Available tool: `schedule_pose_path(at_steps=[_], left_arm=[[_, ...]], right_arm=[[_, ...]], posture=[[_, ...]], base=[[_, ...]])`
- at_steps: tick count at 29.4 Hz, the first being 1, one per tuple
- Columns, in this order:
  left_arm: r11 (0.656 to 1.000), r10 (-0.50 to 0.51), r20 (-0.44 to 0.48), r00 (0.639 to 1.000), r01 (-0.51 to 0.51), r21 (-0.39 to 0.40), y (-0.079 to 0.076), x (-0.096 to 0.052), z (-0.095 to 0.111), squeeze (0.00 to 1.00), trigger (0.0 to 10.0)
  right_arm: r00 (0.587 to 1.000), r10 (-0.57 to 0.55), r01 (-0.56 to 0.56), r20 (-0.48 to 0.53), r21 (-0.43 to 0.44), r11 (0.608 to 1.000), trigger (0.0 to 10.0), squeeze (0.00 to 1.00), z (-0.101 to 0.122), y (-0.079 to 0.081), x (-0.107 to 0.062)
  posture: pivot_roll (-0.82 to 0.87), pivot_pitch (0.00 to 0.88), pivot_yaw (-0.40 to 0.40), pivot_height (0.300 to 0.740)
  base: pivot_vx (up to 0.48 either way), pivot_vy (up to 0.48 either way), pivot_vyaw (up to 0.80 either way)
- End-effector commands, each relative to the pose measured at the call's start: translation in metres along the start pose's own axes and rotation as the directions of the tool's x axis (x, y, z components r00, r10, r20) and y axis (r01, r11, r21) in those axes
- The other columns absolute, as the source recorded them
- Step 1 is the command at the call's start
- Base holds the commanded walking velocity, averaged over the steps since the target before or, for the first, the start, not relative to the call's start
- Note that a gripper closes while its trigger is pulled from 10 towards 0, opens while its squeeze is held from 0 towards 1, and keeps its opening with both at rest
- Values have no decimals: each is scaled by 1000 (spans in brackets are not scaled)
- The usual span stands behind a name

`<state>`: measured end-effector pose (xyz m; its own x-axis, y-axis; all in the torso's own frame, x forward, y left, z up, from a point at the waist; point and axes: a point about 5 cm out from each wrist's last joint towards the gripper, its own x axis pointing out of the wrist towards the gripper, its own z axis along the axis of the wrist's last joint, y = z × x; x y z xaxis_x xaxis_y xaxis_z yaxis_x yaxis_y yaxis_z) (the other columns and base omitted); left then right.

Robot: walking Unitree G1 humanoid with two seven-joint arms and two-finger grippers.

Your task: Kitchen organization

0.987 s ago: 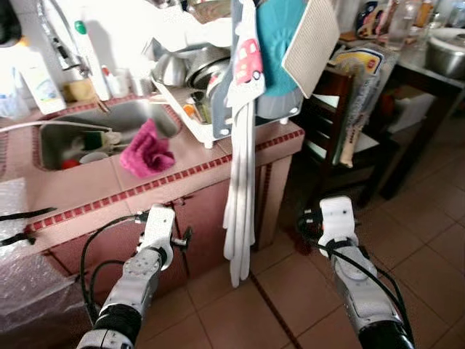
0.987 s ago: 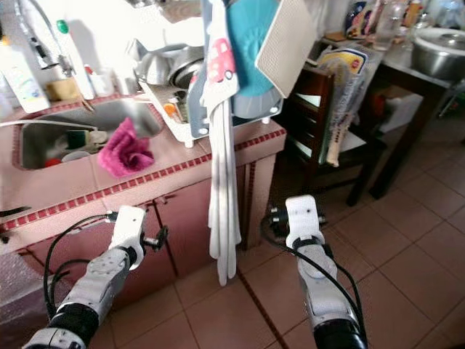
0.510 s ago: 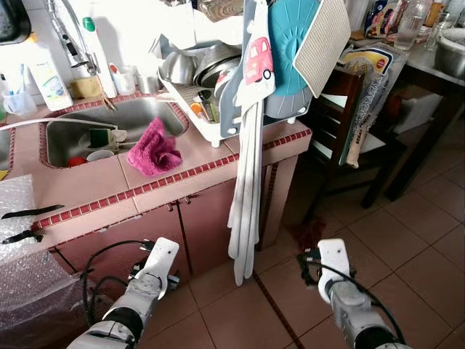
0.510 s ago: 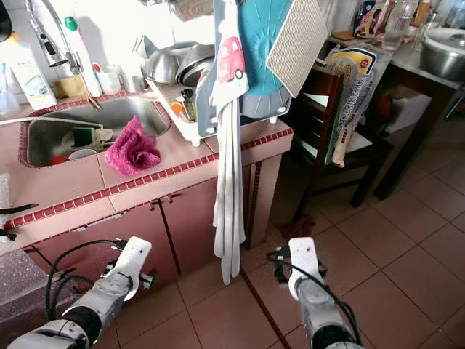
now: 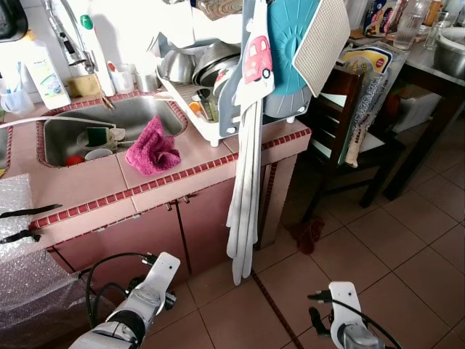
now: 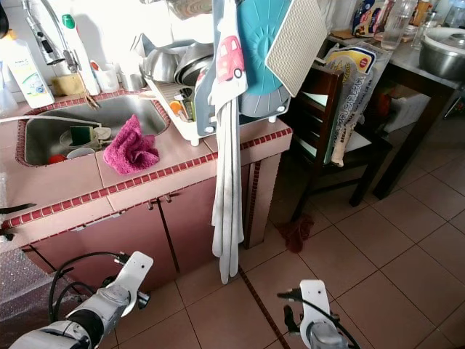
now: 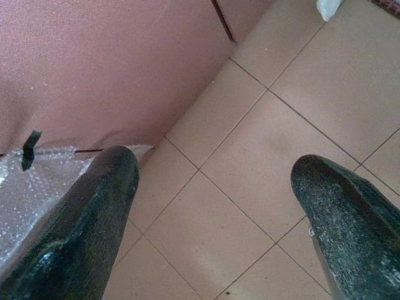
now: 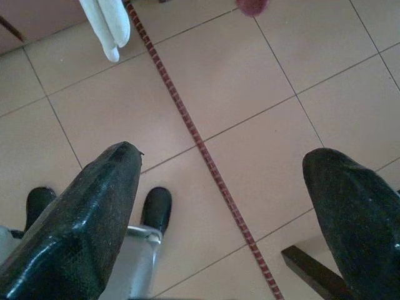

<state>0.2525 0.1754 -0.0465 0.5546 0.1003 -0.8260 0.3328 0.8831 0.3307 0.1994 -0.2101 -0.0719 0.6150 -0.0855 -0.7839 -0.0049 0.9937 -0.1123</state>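
Pink cloth [image 5: 152, 146] on the surface [image 5: 87, 190] by the sink [image 5: 109, 123]. Left claw [image 7: 212, 212] wide open, empty, over floor tiles. Right claw [image 8: 219, 212] wide open, empty, above the robot's feet [image 8: 156, 206].

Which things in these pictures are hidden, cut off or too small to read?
- Dish rack: its right part is hidden behind the hanging cloths, eye views.
- Bottle label: too small to read.
- Pot: cut off by the right edge.
- Sink contents: small, partly hidden by its wall.
- Right end effector: open, its arm cut off by the bottom edge.
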Motion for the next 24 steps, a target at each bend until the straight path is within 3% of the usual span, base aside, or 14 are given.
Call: schedule_pose_path(at_steps=[1, 13, 20, 24], left_arm=[[1000, 8, 24, 1000, -9, 11, 1, 0, 5, 0, 10000], [997, 46, 57, 997, -43, -57, 13, 0, 5, 0, 10000], [996, 70, 13, 997, -69, -49, 23, 0, -17, 0, 10000], [990, 74, -22, 997, -76, -117, 22, -1, -34, 0, 10000]], right_arm=[[1000, -12, 12, -5, -1, 1000, 10000, 0, -1, -4, 0], [999, -32, 31, 36, 28, 999, 10000, 0, 8, -7, 0], [1000, 10, -11, 18, 29, 1000, 10000, 0, 3, 13, 1], [1000, 30, -30, 9, 10, 1000, 10000, 0, 3, 18, 1]], posture=[[-7, 0, 1, 740], [10, 0, -5, 740], [38, 0, 21, 740], [29, 0, 26, 740]], base=[[0, 0, 0], [0, 0, 0], [0, 0, 0], [0, 0, 0]])
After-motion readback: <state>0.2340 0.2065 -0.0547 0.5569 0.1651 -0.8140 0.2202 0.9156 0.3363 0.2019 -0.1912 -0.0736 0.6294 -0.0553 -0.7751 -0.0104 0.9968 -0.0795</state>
